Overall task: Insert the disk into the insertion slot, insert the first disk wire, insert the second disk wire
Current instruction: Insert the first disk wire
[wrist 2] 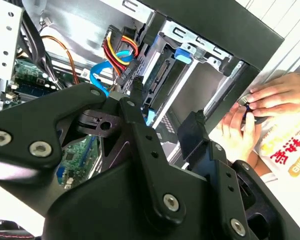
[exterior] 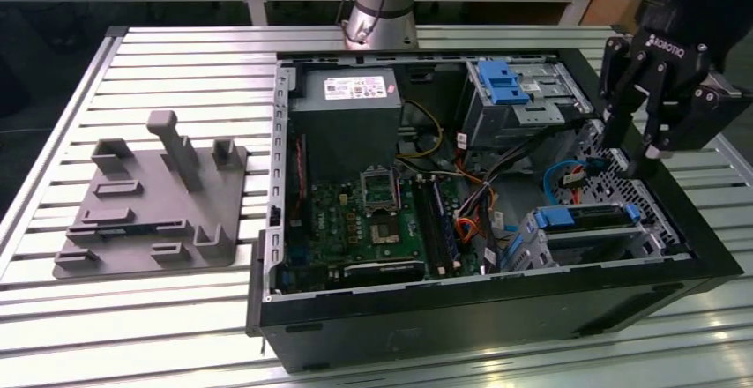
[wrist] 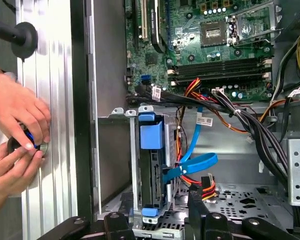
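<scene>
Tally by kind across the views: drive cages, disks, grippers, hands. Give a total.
drive cages: 2 (insertion slot, taller cage)
disk: 1
gripper: 1
hands: 2 (one hand, other hand)
total: 6

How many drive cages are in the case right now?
2, both on the exterior view's right: the taller cage with the blue latch farther from the camera, the insertion slot, holding the disk, nearer. Others may hide under cables.
</scene>
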Robot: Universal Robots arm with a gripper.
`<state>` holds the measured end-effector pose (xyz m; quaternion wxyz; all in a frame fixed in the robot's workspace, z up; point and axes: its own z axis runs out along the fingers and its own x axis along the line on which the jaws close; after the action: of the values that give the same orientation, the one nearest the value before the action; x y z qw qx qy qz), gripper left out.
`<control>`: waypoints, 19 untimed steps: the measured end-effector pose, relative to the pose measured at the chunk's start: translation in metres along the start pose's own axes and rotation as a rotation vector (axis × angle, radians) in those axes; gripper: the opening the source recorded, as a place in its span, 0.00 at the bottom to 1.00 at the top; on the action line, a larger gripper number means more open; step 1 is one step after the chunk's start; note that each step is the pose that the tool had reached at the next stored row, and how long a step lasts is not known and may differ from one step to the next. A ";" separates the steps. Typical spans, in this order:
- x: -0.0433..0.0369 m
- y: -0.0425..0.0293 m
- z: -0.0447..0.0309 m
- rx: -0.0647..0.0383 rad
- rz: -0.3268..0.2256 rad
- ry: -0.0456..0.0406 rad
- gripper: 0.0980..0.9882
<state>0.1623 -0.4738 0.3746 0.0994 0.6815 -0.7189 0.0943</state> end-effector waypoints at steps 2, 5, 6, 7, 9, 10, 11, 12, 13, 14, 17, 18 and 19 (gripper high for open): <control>-0.0007 -0.0003 0.0023 -0.001 0.003 0.0007 0.52; -0.0047 -0.0003 0.0039 -0.006 0.005 0.0079 0.52; -0.0061 -0.0002 0.0043 -0.008 0.005 0.0119 0.52; -0.0075 -0.0002 0.0047 -0.009 0.005 0.0174 0.50; -0.0103 -0.0002 0.0051 -0.013 0.006 0.0278 0.42; -0.0118 -0.0003 0.0053 -0.015 0.006 0.0321 0.42; -0.0134 -0.0005 0.0054 -0.016 0.006 0.0360 0.35; -0.0152 -0.0007 0.0054 -0.018 0.005 0.0395 0.35; -0.0173 -0.0009 0.0052 -0.019 0.005 0.0421 0.35; -0.0198 -0.0013 0.0048 -0.020 0.005 0.0437 0.35; -0.0283 -0.0027 0.0037 -0.022 0.005 0.0484 0.35; -0.0307 -0.0036 0.0035 -0.024 0.004 0.0514 0.35; -0.0329 -0.0044 0.0036 -0.026 0.004 0.0564 0.35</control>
<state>0.1683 -0.4434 0.3621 0.1281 0.6759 -0.7182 0.1045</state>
